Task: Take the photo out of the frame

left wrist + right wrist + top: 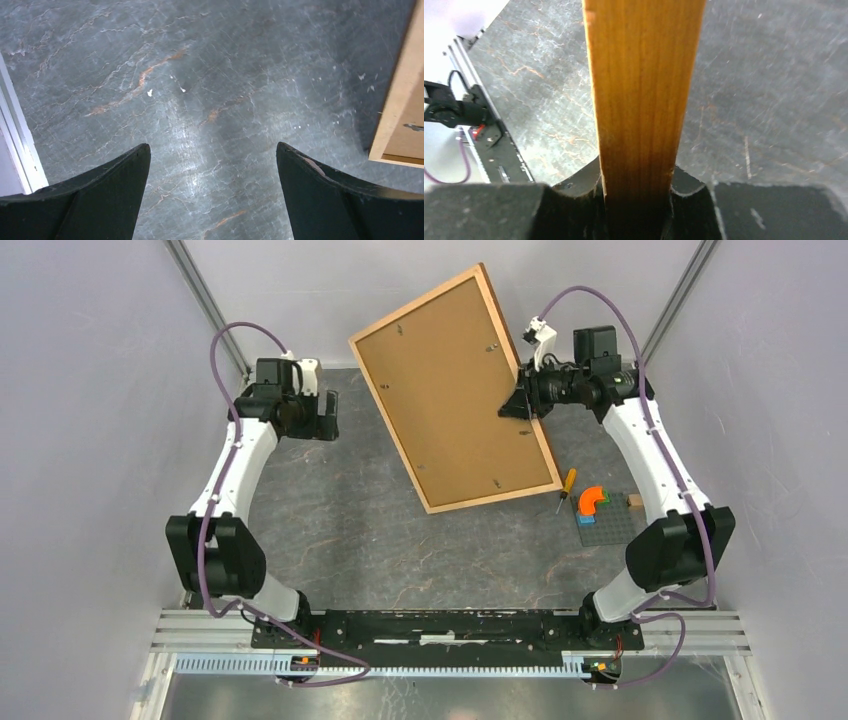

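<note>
- Looking at the left side first, we see the left pincer (212, 150) hanging over the bare table (380, 540). Its two fingers are spread wide and hold nothing.
- In the middle is the big frame (455, 390). It is tipped at a slant with its brown back board turned up to us. We cannot tell if its low corner rests on the table.
- We cannot see the photo. We think it sits inside the frame, under the back board, facing away from us.
- On the right, the right pincer (520, 400) is squeezed onto the frame's wooden edge (644, 100), one finger on each side. It holds the frame up.
- Further right, a screwdriver (566, 490) and a grey plate (605, 525) with blocks lie on the table, close to the frame's low corner.
- We think this step is moving and tilting the frame with the right pincer. The photo is not out yet.
- Next, we think the right pincer will tilt the frame further and then let go of it. Until then, the right pincer must hold tight so the frame does not slip.
</note>
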`<control>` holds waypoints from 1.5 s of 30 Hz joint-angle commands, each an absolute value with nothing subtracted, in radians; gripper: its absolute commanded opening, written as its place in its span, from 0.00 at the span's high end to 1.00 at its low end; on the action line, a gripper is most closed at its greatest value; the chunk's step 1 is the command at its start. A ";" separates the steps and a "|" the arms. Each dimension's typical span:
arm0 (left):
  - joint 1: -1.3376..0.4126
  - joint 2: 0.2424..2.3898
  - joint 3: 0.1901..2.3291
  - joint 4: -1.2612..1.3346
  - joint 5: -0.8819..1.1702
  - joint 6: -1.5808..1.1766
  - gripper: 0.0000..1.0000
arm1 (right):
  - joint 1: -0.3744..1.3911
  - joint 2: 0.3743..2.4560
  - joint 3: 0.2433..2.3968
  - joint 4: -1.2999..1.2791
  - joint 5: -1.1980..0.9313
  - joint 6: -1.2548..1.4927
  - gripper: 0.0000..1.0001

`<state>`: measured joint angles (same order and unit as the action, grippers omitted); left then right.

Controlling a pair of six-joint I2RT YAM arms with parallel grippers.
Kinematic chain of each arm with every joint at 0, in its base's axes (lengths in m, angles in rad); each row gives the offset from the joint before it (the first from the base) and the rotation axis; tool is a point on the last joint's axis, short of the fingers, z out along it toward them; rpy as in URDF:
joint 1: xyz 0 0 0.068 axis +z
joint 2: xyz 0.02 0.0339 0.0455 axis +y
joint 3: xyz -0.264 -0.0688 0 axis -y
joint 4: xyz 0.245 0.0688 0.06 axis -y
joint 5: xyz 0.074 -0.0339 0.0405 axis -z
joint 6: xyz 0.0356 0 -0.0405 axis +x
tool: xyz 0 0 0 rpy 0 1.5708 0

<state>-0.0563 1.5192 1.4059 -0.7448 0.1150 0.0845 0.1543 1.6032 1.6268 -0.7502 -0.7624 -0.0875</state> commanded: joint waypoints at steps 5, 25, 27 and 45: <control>0.035 1.578 1.495 -0.718 0.163 -0.039 0.00 | 0.210 1.493 1.741 -0.573 -0.565 -0.356 1.00; 0.115 1.594 1.508 -0.727 0.181 -0.057 0.00 | 0.613 1.372 1.521 -0.325 -0.032 -0.720 1.00; 0.120 1.593 1.507 -0.727 0.175 -0.057 0.00 | 0.650 1.334 1.432 -0.259 -0.006 -0.743 1.00; 0.298 1.640 1.522 -0.730 0.188 -0.098 0.00 | 0.903 1.193 0.648 0.432 0.220 -0.945 1.00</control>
<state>0.2958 1.6596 1.5074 -0.7471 0.1680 -0.0731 0.8776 1.2274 0.7216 0.1558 0.1867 -0.9699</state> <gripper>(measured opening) 0.996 0.304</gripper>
